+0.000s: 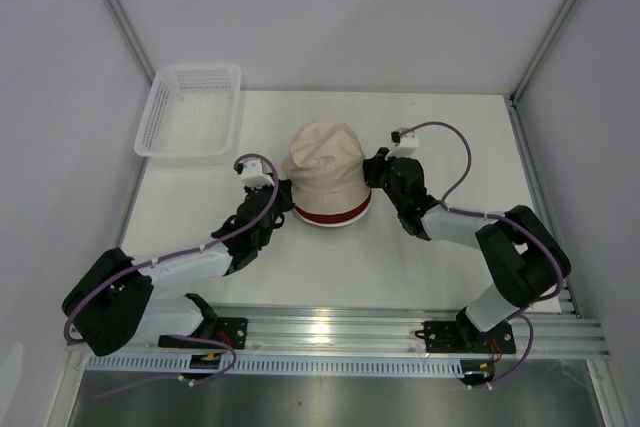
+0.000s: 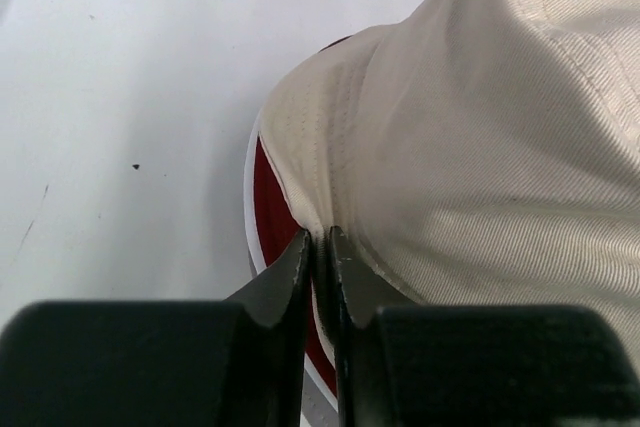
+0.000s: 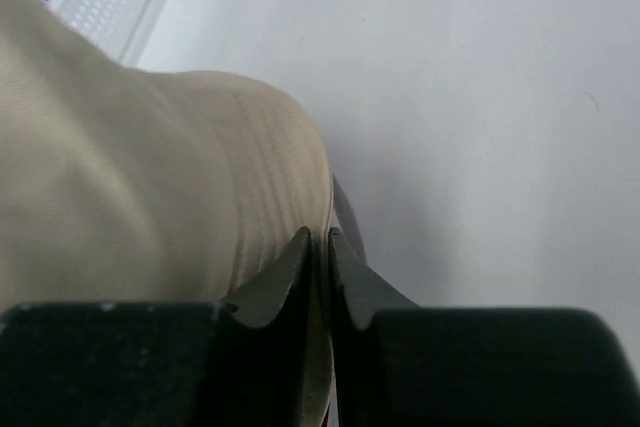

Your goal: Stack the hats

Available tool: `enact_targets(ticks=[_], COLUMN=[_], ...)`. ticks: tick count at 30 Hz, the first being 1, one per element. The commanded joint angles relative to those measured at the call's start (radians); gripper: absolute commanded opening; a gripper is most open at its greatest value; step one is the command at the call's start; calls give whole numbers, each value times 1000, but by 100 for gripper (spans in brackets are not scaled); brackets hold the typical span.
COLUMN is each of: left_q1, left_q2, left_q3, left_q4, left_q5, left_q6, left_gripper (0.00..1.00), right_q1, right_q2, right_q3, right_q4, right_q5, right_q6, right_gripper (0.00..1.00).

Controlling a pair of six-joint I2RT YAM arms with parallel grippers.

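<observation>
At the near edge of the bench (image 1: 450, 147) the two arm bases sit side by side, with the arms reaching in toward the middle from either side. Next out, the left end effector (image 1: 284, 199) is at the pile's left brim and the right end effector (image 1: 373, 169) at its right brim.

Left wrist view: fingers (image 2: 300, 267) nearly pressed together with only a thin slit between them, tips right at the brim edge of the beige hat (image 2: 480, 127). Can't tell if fabric is caught in the slit or sits just clear of it. Right wrist view is the same: fingers (image 3: 290, 267) almost closed, hairline gap, tips against the beige brim. Pinching or not, can't tell.

Mid-bench there is one pile of hats. Beige hat on top, crown up and crumpled, sitting down over the others. Under it the dark red hat (image 1: 336, 217) shows its brim along the front. A thin white rim outside the red in the left wrist view is likely the white hat (image 2: 249, 182) lower down. Can't clearly make out the grey hat; a thin dark edge under the beige in the right wrist view could be it, unsure. No hat lies apart from the pile in the overhead view.

Far left corner: mesh basket (image 1: 190, 112), well apart from the pile.

Progress call: stacking looks about done, with beige seated as the top layer. Left to do, by my read: let go of the brim on both sides, back the arms off, check the pile sits straight.
</observation>
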Motion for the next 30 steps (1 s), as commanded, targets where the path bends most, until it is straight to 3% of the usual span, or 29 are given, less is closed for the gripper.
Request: enact_targets(ticks=[1, 5, 7, 9, 11, 14, 15, 19, 22, 23, 25, 30], left_q1=[9, 11, 11, 14, 20, 35, 43, 147, 378, 422, 506, 536], left_q2=[-75, -139, -174, -237, -311, -382, -421, -477, -480, -475, -445, -363], left_q3=[45, 4, -6, 2, 29, 78, 91, 192, 227, 241, 247, 284], left_q4=[-120, -185, -220, -264, -352, -493, -531, -734, -797, -798, -792, -800], left_q5=[-11, -23, -30, -37, -53, -80, -86, -24, 226, 340, 426, 541], left_q6=[3, -58, -68, -69, -60, -64, -69, -107, -100, -98, -109, -114], left_gripper=[15, 46, 59, 68, 69, 89, 99, 99, 99, 100, 99, 100], right_q1=[-47, -128, -157, -165, -168, -170, -174, -182, -196, -202, -214, -217], right_q2=[-42, -108, -146, -171, -214, -284, -303, -393, -430, -433, -439, -453], right_q3=[97, 112, 122, 158, 187, 224, 229, 238, 231, 235, 247, 292], right_q4=[-259, -333, -380, -434, -520, -605, -617, -672, -657, -661, -677, -750], right_q5=[4, -141, -192, -223, -217, -177, -174, -139, -148, -146, -134, -18], right_q6=[37, 112, 107, 91, 63, 35, 29, 0, -37, -49, -66, -130], right_gripper=[16, 43, 64, 72, 78, 84, 87, 99, 100, 99, 99, 99])
